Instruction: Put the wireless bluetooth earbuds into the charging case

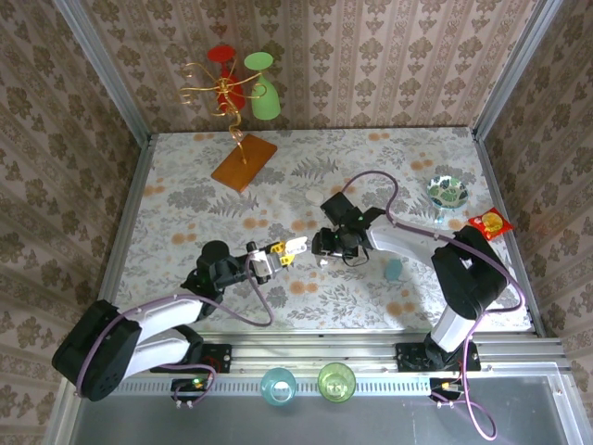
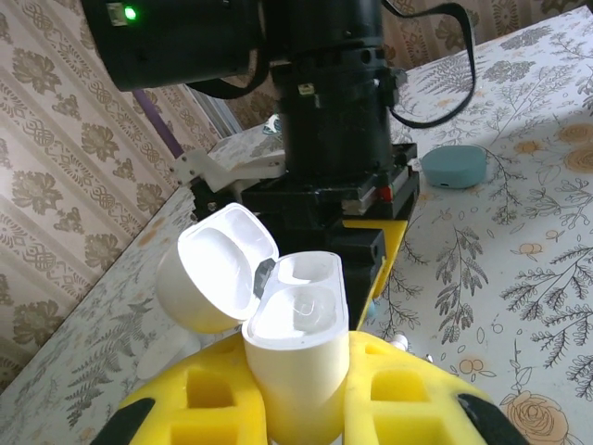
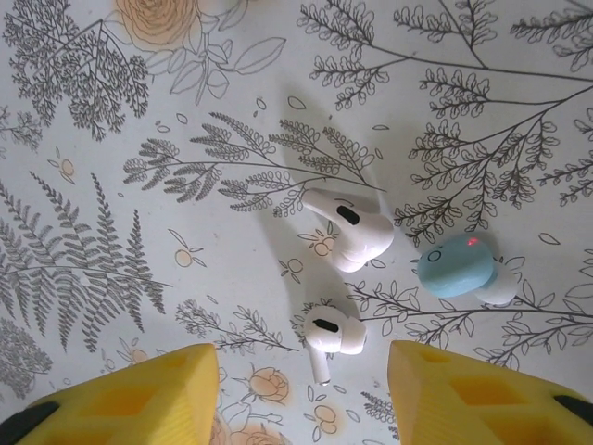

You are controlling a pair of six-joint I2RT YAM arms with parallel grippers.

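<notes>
- Look at the right claw [image 3: 298, 380]: fingers apart, nothing held, hovering over the table.
- Right by the gap between its fingers lies one white earbud [image 3: 334, 332].
- Just beyond it, a second white earbud [image 3: 347, 227], and off to one side one pale blue earbud [image 3: 454, 267].
- Meanwhile the left claw [image 1: 275, 257] is clamped on one white charging case [image 2: 296, 352], lid open.

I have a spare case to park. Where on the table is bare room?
Bare cloth runs along the back between the wooden stand base and the glass dish, and at the near edge along the rail. The centre is crowded: the left pincer holds the open white case facing the right pincer above the earbuds, a teal case beside.
</notes>
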